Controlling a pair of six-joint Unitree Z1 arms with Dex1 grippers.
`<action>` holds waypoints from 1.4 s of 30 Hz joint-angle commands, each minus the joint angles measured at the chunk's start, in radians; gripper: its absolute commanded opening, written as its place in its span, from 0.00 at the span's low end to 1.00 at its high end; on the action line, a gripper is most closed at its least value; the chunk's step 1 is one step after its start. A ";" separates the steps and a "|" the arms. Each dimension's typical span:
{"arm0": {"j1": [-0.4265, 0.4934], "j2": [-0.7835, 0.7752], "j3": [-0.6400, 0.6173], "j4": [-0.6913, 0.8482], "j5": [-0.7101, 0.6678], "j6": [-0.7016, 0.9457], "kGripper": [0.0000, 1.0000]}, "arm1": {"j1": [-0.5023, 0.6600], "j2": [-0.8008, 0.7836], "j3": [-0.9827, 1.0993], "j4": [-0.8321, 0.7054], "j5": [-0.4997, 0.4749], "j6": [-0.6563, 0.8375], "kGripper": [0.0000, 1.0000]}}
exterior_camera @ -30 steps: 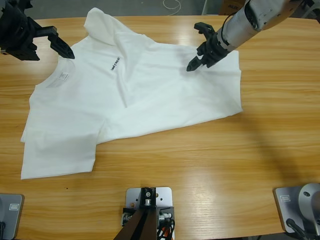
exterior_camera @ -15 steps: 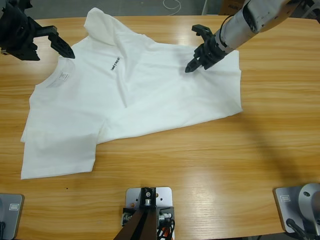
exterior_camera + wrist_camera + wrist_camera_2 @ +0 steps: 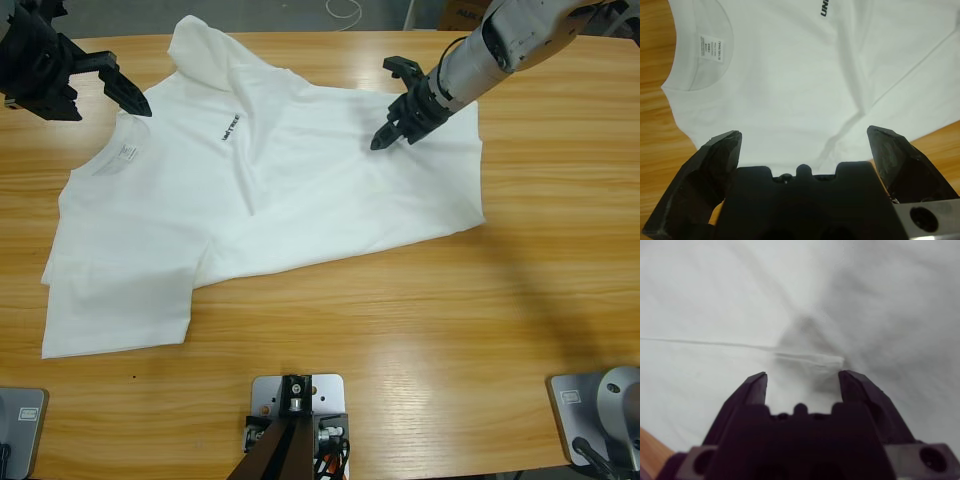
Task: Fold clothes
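The clothes are one white T-shirt (image 3: 300, 180) lying wrinkled across the table, with one sleeve (image 3: 115, 300) toward the front left and a small dark print (image 3: 232, 127) on the chest. The collar label (image 3: 712, 47) shows in the left wrist view. My left gripper (image 3: 105, 92) hovers at the far left beside the collar, jaws wide open and holding nothing. My right gripper (image 3: 390, 105) is low over the shirt's right part. Its jaws are open, and a small raised ridge of fabric (image 3: 810, 357) sits just beyond the tips of my right gripper (image 3: 802, 377).
Bare wooden table (image 3: 420, 330) lies in front of the shirt and to its right. The table's far edge (image 3: 330, 35) runs just behind the shirt, with a white cable (image 3: 345, 10) on the floor beyond it.
The right gripper has sunk slightly toward the shirt and shifted a little to the left. The left gripper has barely moved. The shirt lies as before.
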 commanded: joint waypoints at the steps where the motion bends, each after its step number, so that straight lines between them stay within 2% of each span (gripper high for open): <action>1: -0.011 0.055 0.014 -0.013 -0.014 -0.013 0.98 | 0.010 0.049 0.032 -0.022 -0.035 -0.006 0.62; 5: -0.011 0.055 0.015 -0.013 -0.014 -0.013 0.98 | 0.011 0.055 0.031 -0.024 -0.026 -0.006 0.60; 8: -0.011 0.055 0.015 -0.013 -0.014 -0.015 0.98 | 0.011 0.062 0.036 -0.024 -0.012 -0.006 0.49; 15: -0.013 0.053 0.016 -0.014 -0.014 -0.015 0.98 | 0.011 0.074 0.040 -0.024 0.002 -0.006 0.46; 16: -0.013 0.053 0.016 -0.014 -0.014 -0.016 0.98 | 0.011 0.072 0.040 -0.024 0.002 -0.006 0.35; 17: -0.013 0.054 0.016 -0.014 -0.014 -0.017 0.98 | 0.011 0.070 0.040 -0.024 0.002 -0.007 0.31; 19: -0.013 0.055 0.016 -0.014 -0.014 -0.017 0.98 | 0.011 0.063 0.044 -0.026 0.000 -0.009 0.12; 21: -0.013 0.055 0.016 -0.015 -0.014 -0.018 0.98 | 0.011 0.055 0.049 -0.026 -0.011 -0.009 0.02; 22: -0.014 0.055 0.016 -0.015 -0.014 -0.020 0.98 | 0.011 0.051 0.051 -0.029 -0.015 -0.009 0.00; 26: -0.017 0.055 0.016 -0.016 -0.014 -0.022 0.98 | 0.011 0.031 0.061 -0.035 -0.028 -0.009 0.00; 29: -0.021 0.053 0.016 -0.017 -0.014 -0.024 0.98 | 0.011 -0.007 0.064 -0.037 -0.074 0.001 0.00; 31: -0.025 0.053 0.017 -0.017 -0.014 -0.025 0.98 | 0.011 -0.022 0.065 -0.036 -0.094 0.005 0.06; 37: -0.031 0.055 0.017 -0.018 -0.014 -0.035 0.98 | 0.012 -0.065 0.089 -0.045 -0.141 0.005 0.06; 38: -0.033 0.055 0.018 -0.018 -0.014 -0.035 0.98 | 0.012 -0.073 0.091 -0.049 -0.148 0.005 0.15; 39: -0.033 0.055 0.017 -0.018 -0.014 -0.035 0.98 | 0.012 -0.077 0.092 -0.049 -0.157 0.005 0.29; 40: -0.033 0.056 0.017 -0.018 -0.014 -0.035 0.98 | 0.012 -0.079 0.092 -0.049 -0.164 0.005 0.35; 42: -0.034 0.058 0.017 -0.020 -0.014 -0.035 0.98 | 0.012 -0.077 0.098 -0.050 -0.165 0.005 0.35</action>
